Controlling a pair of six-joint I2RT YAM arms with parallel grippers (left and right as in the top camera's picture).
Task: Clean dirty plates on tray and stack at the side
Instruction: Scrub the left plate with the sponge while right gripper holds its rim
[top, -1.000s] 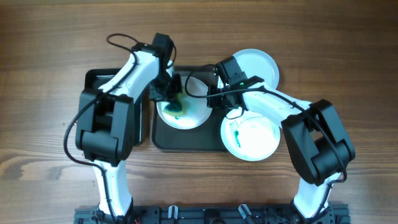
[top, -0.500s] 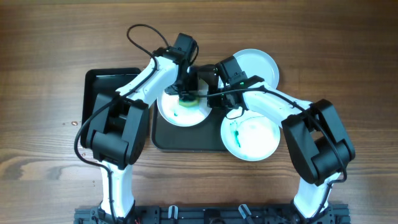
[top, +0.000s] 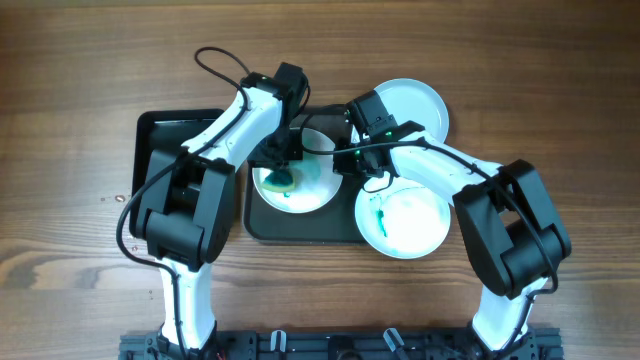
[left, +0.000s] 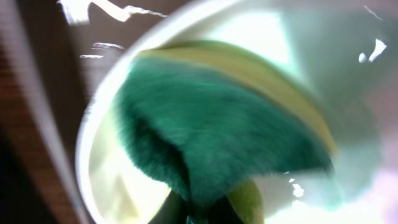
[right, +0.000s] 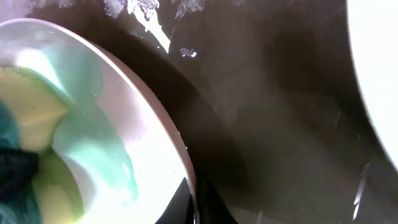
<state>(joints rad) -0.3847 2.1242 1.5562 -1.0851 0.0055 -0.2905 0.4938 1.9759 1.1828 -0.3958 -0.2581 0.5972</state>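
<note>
Swept toward bench's near edge, left gripper (top: 283, 163) clamps green-yellow sponge (top: 280, 180); right gripper (top: 342, 160) pinches rim of smeared white round plate (top: 308, 190); press flat.

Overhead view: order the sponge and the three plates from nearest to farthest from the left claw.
1. sponge: held in the left claw itself.
2. centre plate: directly beneath the claw, under the sponge.
3. front-right plate and back-right plate: both well off to the right, one toward the robot and one away from it; too close to call.
</note>
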